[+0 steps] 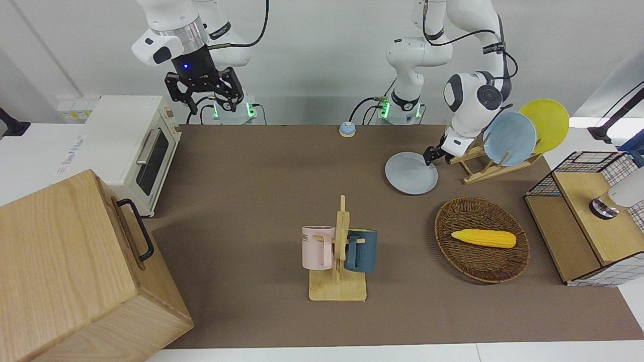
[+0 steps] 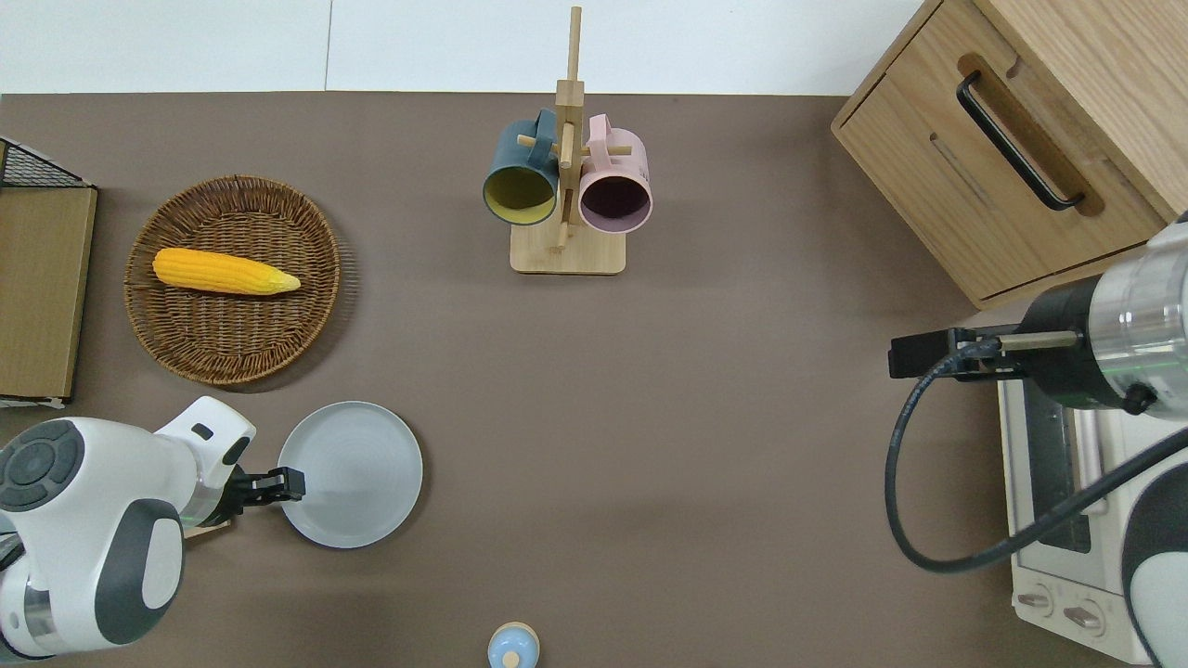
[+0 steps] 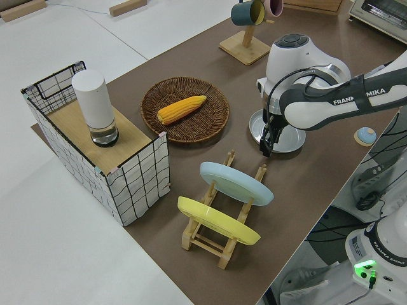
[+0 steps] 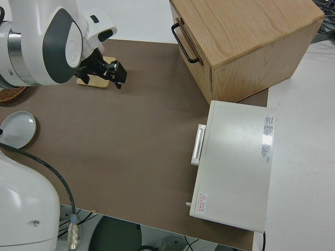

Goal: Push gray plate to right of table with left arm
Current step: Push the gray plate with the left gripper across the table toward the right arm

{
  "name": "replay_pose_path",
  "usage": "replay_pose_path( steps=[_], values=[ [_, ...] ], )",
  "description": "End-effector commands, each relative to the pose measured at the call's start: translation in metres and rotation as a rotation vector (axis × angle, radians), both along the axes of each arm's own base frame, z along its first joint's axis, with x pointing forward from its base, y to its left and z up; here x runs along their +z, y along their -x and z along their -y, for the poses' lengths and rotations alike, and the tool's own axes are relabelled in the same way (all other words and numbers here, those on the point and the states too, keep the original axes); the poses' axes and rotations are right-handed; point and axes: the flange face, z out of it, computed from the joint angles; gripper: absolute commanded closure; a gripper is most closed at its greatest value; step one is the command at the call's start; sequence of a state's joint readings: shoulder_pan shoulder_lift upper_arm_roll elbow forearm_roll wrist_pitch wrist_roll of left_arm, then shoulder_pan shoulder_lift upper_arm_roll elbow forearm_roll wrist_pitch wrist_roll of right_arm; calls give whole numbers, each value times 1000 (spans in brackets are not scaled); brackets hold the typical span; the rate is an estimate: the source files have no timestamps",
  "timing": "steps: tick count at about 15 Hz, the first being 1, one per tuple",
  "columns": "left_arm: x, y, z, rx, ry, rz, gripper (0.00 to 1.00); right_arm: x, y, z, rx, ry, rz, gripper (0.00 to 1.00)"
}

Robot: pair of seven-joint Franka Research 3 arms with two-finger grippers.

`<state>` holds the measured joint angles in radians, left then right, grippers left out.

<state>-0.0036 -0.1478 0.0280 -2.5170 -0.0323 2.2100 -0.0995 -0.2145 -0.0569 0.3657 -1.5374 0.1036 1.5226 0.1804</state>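
Observation:
The gray plate (image 1: 408,175) (image 2: 357,471) (image 3: 287,137) (image 4: 18,129) lies flat on the brown table (image 1: 261,201) (image 2: 705,445), toward the left arm's end and close to the robots. My left gripper (image 1: 430,155) (image 2: 290,483) (image 3: 265,150) is low at the plate's rim, on the side toward the left arm's end of the table; its fingers are partly open and closing, with nothing held yet. I cannot tell whether it touches the rim. The right arm is parked, its gripper (image 1: 204,94) (image 4: 114,73) open and empty.
A wooden dish rack (image 1: 485,168) holds a sky-blue plate (image 1: 509,138) and a yellow plate (image 1: 546,124) beside the gray plate. A wicker basket (image 2: 200,343) with a corn cob (image 2: 223,272) lies farther out. Also present: mug tree (image 2: 566,195), bell (image 2: 512,647), toaster oven (image 1: 136,151), wooden cabinet (image 1: 75,271).

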Motion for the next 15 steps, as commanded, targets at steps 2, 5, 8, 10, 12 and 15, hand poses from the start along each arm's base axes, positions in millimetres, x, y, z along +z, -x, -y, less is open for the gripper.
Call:
replay_pose_path(
  steps=[2,5,8,10,12,15],
  values=[
    [-10,3,1,-61,21,9,383,3,-1,0,-2,-18,0,5],
    [-12,2,3,-64,22,10,460,3,-1,0,-2,-18,0,5],
    [-15,2,3,-59,27,5,644,3,-1,0,-2,-18,0,5],
    [-16,0,5,-50,35,20,689,3,-1,0,-2,-18,0,5],
    [-19,-1,8,-47,42,19,749,3,-1,0,-2,-18,0,5],
    [-19,-2,10,-44,47,22,979,3,-1,0,-2,-18,0,5]
  ],
)
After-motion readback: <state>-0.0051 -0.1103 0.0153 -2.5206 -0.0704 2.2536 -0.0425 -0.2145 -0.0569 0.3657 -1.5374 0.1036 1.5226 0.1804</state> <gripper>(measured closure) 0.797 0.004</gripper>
